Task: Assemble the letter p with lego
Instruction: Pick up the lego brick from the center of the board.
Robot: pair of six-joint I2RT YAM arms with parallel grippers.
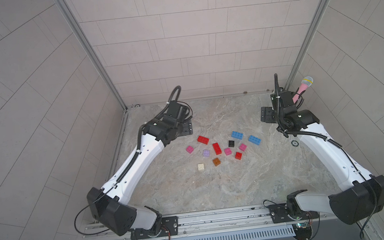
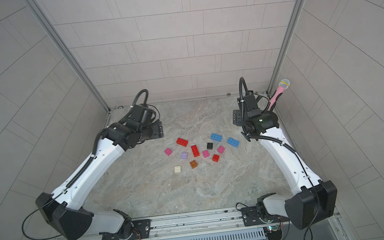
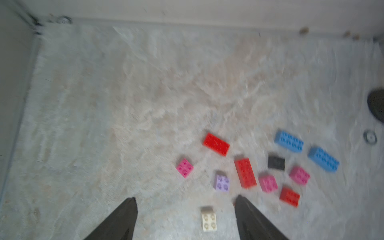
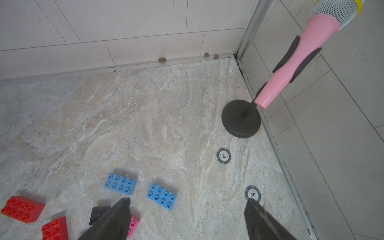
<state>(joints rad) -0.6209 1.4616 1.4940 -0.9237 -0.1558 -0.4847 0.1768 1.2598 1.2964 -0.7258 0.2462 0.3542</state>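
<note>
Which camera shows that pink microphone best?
Right wrist view: the pink microphone is close and sharp. Both top views show it small, partly behind the right arm; the left wrist view misses it.

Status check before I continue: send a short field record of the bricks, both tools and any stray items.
bricks: twelve, all separate on the table
red oblongs: two
blue oblongs: two
pink squares: three
single squares: red square, lilac square, black square, cream square, brown square
left tool: open, empty
right tool: open, empty
strays: pink microphone, two poker chips
letter p: not started
</note>
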